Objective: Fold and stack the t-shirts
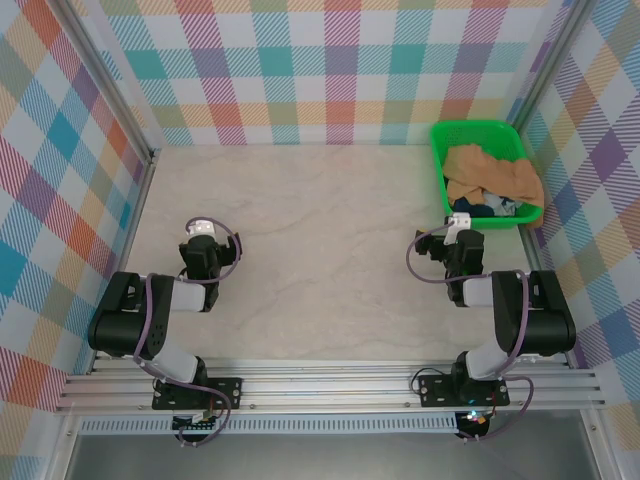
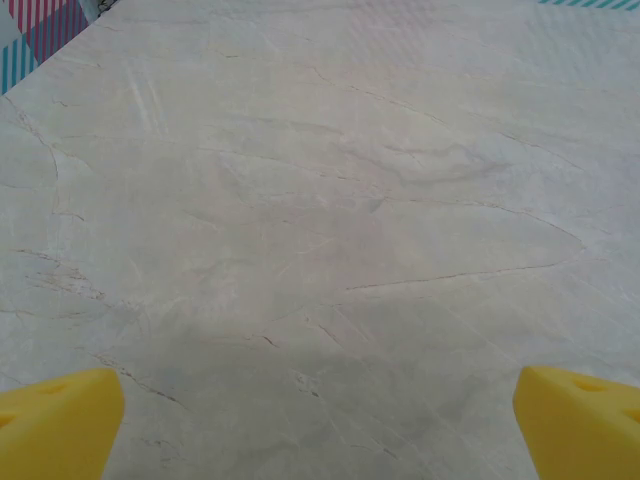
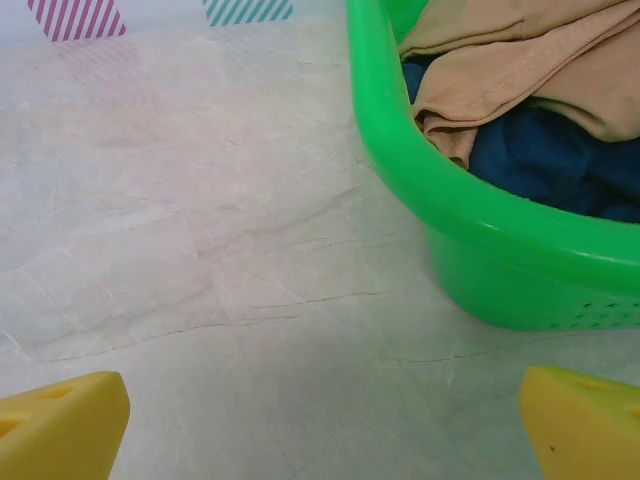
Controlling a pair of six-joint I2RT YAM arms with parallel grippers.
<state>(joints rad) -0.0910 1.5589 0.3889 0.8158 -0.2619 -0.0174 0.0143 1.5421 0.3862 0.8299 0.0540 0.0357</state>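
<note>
A tan-brown t-shirt [image 1: 492, 172] lies crumpled in the green mesh basket [image 1: 478, 131] at the far right, on top of a dark navy t-shirt [image 1: 487, 207]. The right wrist view has the tan-brown t-shirt [image 3: 520, 60] over the navy t-shirt [image 3: 545, 155], behind the basket's green rim [image 3: 450, 210]. My right gripper [image 1: 459, 226] rests just in front of the basket, open, with bare table between its yellow fingertips [image 3: 62, 425]. My left gripper [image 1: 202, 232] sits at the near left, open over bare table, its yellow fingertips [image 2: 60, 425] far apart.
The marble-look table [image 1: 320, 240] stretches between the two arms. Plaid walls enclose it at the back and on both sides, with metal posts [image 1: 120, 90] at the edges. An aluminium rail [image 1: 330, 385] carries both arm bases along the near edge.
</note>
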